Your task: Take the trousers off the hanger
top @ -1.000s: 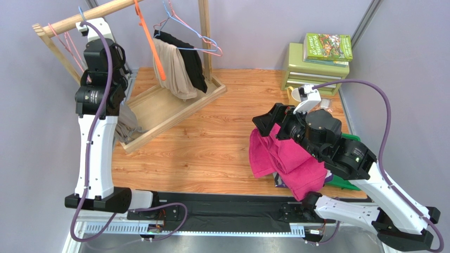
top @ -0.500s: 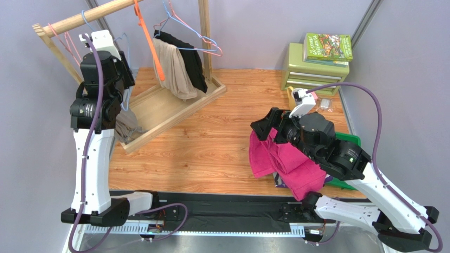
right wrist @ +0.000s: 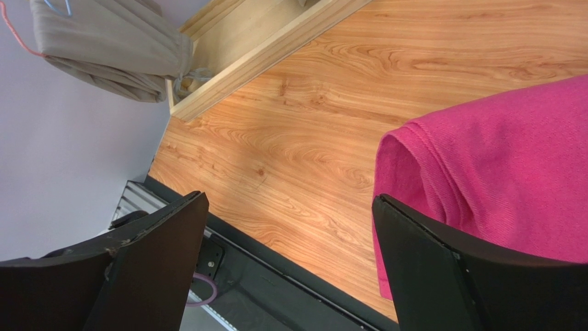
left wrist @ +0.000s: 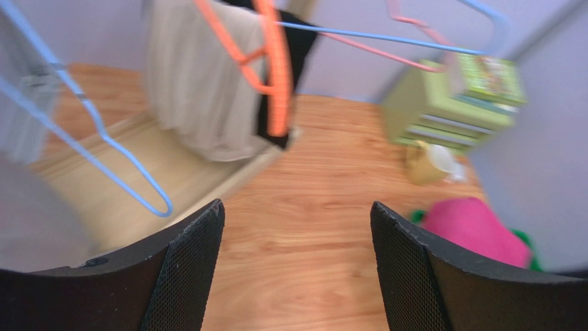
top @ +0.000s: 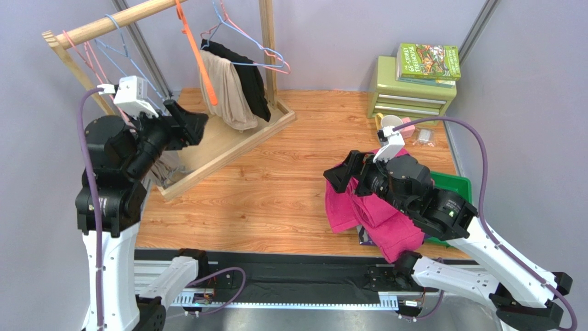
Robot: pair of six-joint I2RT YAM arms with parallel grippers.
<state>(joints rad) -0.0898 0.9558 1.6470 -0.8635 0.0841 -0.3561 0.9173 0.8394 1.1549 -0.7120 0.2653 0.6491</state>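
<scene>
Where the bench (top: 276, 186) came nearest to the arm bases, the magenta trousers (top: 376, 210) lay folded in a heap on the right side. A small corner of the camouflage trousers (top: 364, 238) showed under their near edge. Over the left part of this heap hung the right tool (right wrist: 290, 200). Its fingers were wide apart with nothing between them, and the pink cloth was beside one finger only. Further back on the left, the left tool (left wrist: 295, 210) also stood apart and empty, pointing toward the wooden rack (top: 214, 141). There an orange hanger (left wrist: 276, 83) hung in front of the beige garment (left wrist: 193, 83) and the black garment (top: 257, 89).
</scene>
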